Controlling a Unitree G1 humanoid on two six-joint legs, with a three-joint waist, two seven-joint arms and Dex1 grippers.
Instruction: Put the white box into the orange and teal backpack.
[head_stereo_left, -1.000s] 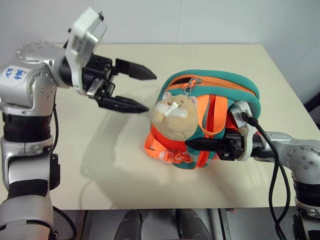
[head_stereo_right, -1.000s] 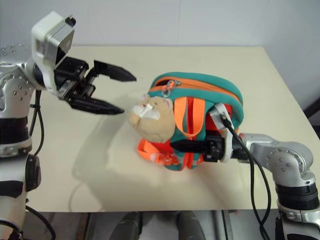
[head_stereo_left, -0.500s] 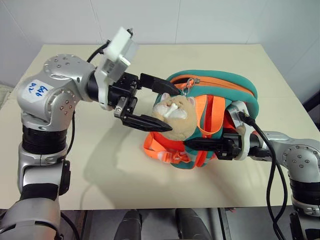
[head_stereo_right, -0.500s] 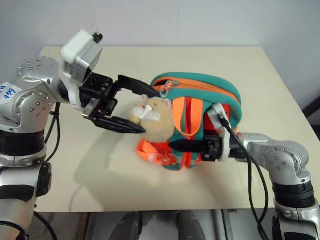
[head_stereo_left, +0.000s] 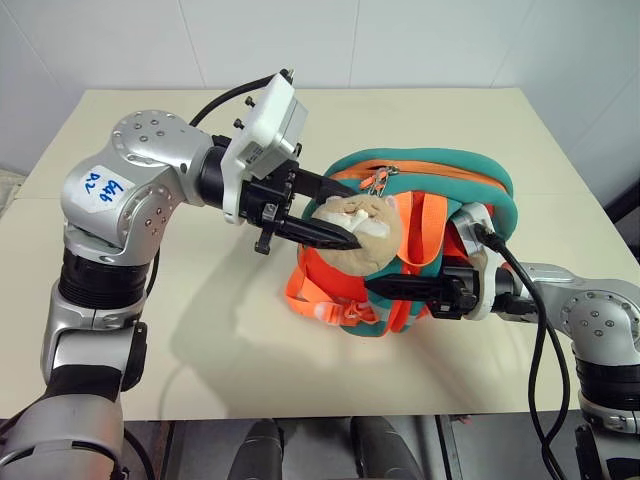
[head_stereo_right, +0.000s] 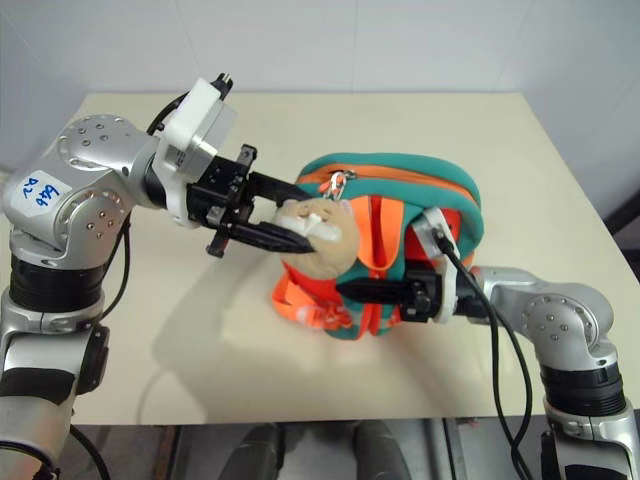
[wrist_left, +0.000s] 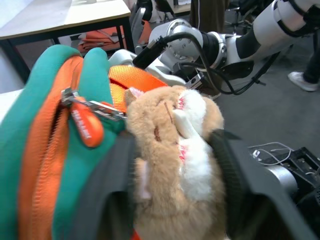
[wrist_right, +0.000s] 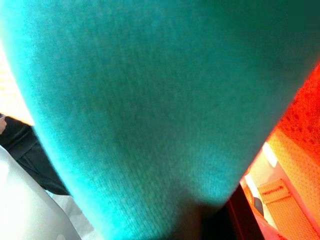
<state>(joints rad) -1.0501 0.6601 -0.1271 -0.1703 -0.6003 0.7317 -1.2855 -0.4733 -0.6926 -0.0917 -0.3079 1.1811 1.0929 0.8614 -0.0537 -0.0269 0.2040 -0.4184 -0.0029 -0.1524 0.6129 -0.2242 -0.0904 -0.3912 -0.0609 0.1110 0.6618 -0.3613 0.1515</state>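
The orange and teal backpack (head_stereo_left: 440, 180) stands upright in the middle of the table, its top zipper not fully closed with the orange pull (wrist_left: 85, 125) at the near end. A tan plush hamster toy (head_stereo_left: 375, 215) hangs on its front. My left gripper (head_stereo_left: 350, 216) reaches in from the left and is shut on the hamster, one black finger on each side of the plush (wrist_left: 175, 150). My right gripper (head_stereo_left: 374, 287) lies level against the pack's lower front among the orange straps, fingers pressed together on teal fabric (wrist_right: 150, 100). The white box is out of view.
The cream table (head_stereo_left: 200, 330) stretches to the left of and in front of the backpack. A white wall stands behind the far edge. A black cable (head_stereo_left: 545, 340) loops along my right forearm.
My left gripper moved right from open air to the backpack and closed on the plush hamster, squeezing it. The right gripper and the backpack stayed put.
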